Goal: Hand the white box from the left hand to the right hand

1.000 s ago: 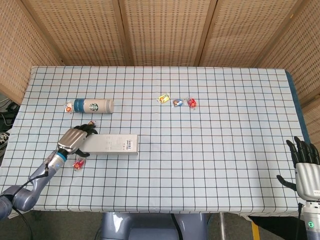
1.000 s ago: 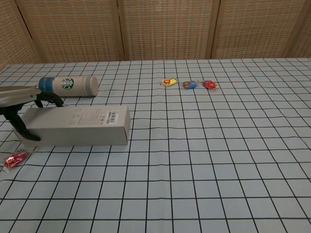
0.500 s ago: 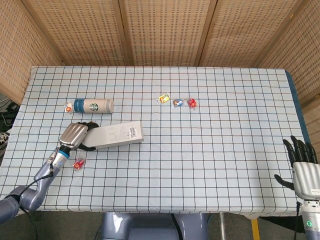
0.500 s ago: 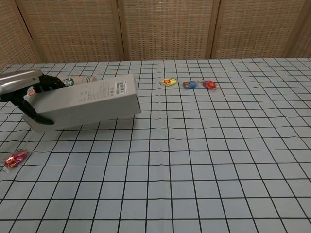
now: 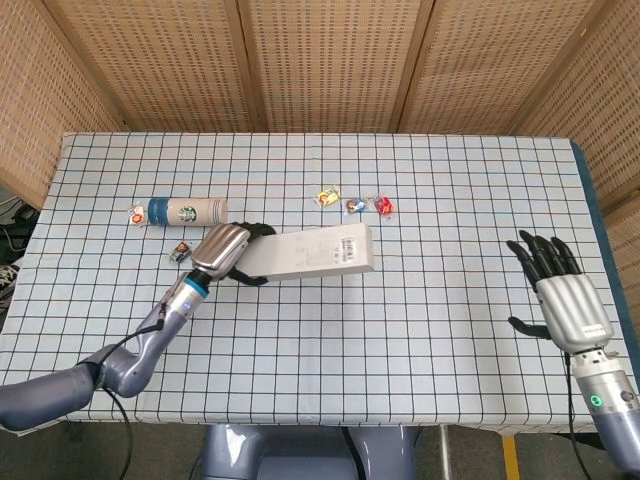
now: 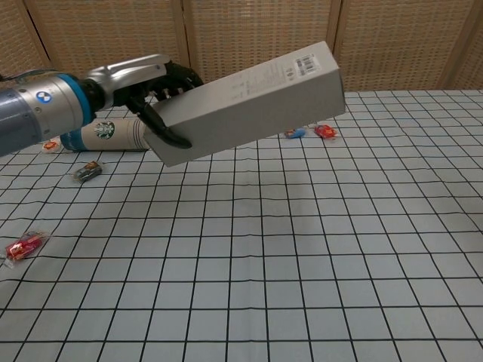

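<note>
Left hand (image 6: 151, 90) grips one end of the white box (image 6: 253, 100), which is raised off the table (image 5: 420, 300) and tilted. Right hand (image 5: 562, 295) holds nothing, fingers spread apart, well apart from the box.

White box (image 6: 249, 102) with a black barcode, tablecloth (image 5: 420, 330) pale blue with a dark grid. Tumbler (image 5: 186, 211) is cream, blue-capped, green logo. Candies (image 5: 354, 205) yellow, blue, red. Hands (image 5: 222, 248) silver with black fingers.

left hand (image 5: 222, 250) clenched, right hand (image 5: 566, 302) spread
</note>
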Tool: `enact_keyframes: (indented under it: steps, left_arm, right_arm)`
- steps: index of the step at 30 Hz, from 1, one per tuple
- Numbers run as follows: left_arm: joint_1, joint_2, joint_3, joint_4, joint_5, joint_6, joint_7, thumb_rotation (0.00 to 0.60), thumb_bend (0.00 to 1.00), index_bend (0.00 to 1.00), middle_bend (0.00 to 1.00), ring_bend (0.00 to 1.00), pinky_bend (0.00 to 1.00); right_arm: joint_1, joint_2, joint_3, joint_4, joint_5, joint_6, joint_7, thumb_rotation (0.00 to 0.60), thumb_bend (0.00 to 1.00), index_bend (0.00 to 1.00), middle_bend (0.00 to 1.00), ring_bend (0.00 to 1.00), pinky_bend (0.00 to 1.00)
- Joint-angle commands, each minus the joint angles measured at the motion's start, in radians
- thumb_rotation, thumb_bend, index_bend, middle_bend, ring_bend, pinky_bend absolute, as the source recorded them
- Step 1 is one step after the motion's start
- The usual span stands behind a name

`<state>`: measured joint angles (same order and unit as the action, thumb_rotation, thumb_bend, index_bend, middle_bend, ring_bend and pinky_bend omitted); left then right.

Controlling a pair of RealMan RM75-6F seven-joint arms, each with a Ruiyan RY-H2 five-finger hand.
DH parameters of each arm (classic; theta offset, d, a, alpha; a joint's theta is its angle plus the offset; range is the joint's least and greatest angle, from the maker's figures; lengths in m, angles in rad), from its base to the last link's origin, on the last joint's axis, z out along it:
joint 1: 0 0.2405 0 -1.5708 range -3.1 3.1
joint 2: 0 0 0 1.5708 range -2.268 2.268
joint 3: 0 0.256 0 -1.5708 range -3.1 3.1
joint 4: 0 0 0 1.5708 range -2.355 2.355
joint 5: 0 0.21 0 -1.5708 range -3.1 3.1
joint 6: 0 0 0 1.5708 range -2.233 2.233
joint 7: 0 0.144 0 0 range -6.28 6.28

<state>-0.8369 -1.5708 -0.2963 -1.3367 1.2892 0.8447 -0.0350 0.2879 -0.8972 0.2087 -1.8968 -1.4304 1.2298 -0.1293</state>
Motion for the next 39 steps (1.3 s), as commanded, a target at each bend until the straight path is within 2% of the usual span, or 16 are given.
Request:
enact_keyframes:
  steps: [1, 5, 10, 17, 26, 32, 39]
  left_arm:
    - [-0.104, -0.077, -0.066, -0.005, -0.127, -0.069, 0.131, 0.600, 0.14, 0.72, 0.55, 0.47, 0.53]
    - [-0.188, -0.141, -0.089, 0.028, -0.236, -0.095, 0.255, 0.600, 0.14, 0.72, 0.55, 0.47, 0.53]
    - [-0.267, -0.206, -0.103, 0.059, -0.344, -0.089, 0.363, 0.600, 0.17, 0.71, 0.55, 0.47, 0.53]
    - [-0.299, -0.222, -0.095, 0.040, -0.422, -0.048, 0.435, 0.600, 0.16, 0.71, 0.55, 0.47, 0.53]
    - [-0.297, -0.196, -0.078, -0.014, -0.435, -0.007, 0.441, 0.600, 0.16, 0.71, 0.55, 0.47, 0.53]
    - [-0.285, -0.182, -0.061, -0.039, -0.426, 0.005, 0.421, 0.600, 0.17, 0.71, 0.55, 0.47, 0.53]
    - [-0.278, -0.166, -0.052, -0.056, -0.398, 0.012, 0.390, 0.600, 0.17, 0.71, 0.55, 0.47, 0.53]
  right_arm:
    - [0.078, 0.048, 0.043, -0.080, 0.045, -0.086, -0.020, 0.600, 0.00, 0.00, 0.00, 0.00, 0.00]
    - [0.158, 0.050, 0.068, -0.127, 0.107, -0.179, -0.059, 0.600, 0.00, 0.00, 0.00, 0.00, 0.00]
    - [0.271, 0.004, 0.081, -0.129, 0.236, -0.283, -0.178, 0.600, 0.00, 0.00, 0.00, 0.00, 0.00]
    - [0.373, -0.077, 0.069, -0.119, 0.416, -0.307, -0.318, 0.600, 0.00, 0.00, 0.00, 0.00, 0.00]
    - [0.461, -0.121, 0.022, -0.129, 0.614, -0.258, -0.492, 0.600, 0.00, 0.00, 0.00, 0.00, 0.00]
    - [0.507, -0.169, 0.001, -0.081, 0.716, -0.234, -0.535, 0.600, 0.00, 0.00, 0.00, 0.00, 0.00]
    - [0.538, -0.196, -0.022, -0.032, 0.740, -0.237, -0.542, 0.600, 0.00, 0.02, 0.01, 0.00, 0.00]
